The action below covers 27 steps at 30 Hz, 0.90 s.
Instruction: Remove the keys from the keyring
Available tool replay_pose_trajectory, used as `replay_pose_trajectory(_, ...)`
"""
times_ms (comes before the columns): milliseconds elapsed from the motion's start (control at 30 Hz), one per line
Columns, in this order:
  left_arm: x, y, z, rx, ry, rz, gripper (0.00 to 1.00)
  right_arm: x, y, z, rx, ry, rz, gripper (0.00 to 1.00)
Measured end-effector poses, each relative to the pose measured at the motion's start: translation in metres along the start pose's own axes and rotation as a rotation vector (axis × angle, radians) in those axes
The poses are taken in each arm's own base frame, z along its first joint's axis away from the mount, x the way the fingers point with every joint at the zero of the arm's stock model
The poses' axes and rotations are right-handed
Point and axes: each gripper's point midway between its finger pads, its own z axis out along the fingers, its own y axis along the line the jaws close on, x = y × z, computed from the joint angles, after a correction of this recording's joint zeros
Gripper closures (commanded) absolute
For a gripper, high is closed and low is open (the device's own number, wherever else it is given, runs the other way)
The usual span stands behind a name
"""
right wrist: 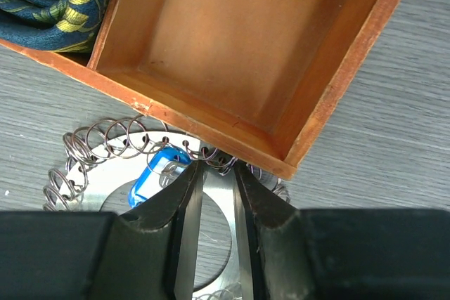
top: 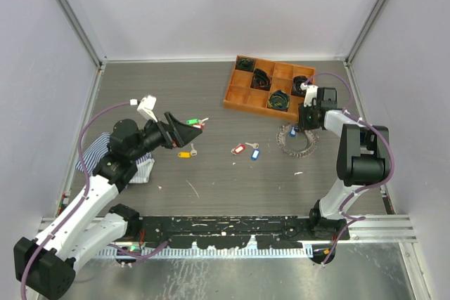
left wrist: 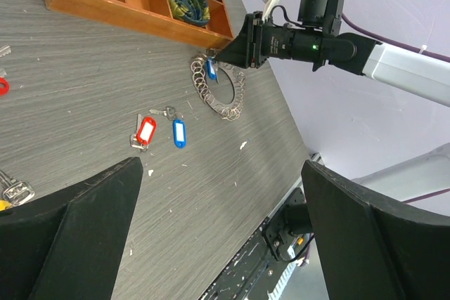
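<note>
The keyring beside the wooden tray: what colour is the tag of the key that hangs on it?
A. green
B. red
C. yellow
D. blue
D: a blue tag sits among the links of the keyring, at the side of the ring next to the tray.

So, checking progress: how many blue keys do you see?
2 blue keys: one loose beside the red key, one on the keyring by the right gripper; others may be hidden.
</note>
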Motion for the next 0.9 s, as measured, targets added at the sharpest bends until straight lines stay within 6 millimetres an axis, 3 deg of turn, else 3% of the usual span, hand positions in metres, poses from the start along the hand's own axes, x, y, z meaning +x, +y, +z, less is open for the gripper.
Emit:
replay_pose_trajectory(167, 0.000, 0.000, 0.000, -0.001, 0.001, -0.001, 0.02, 0.000, -0.001, 0.000, 0.012, 0.000, 0.010, 0.79)
replay_pose_trajectory(333, 0.001, 0.000, -0.001, -0.002, 0.002, -0.002, 0.02, 0.000, -0.001, 0.001, 0.009, 0.001, 0.018, 0.98)
replay_pose_trajectory(567, -0.001, -0.002, -0.003, 0.004, -0.004, 0.002, 0.02, -0.001, 0.003, -0.004, -0.012, -0.015, 0.018, 0.99)
replay_pose_trajectory(700, -0.001, -0.004, -0.004, 0.009, -0.007, 0.004, 0.02, -0.008, 0.011, -0.027, -0.052, -0.078, 0.007, 0.99)
replay_pose_trajectory(900, -0.002, -0.015, -0.005, 0.065, -0.001, 0.019, 0.03, -0.035, 0.036, -0.073, -0.152, -0.239, -0.081, 0.99)
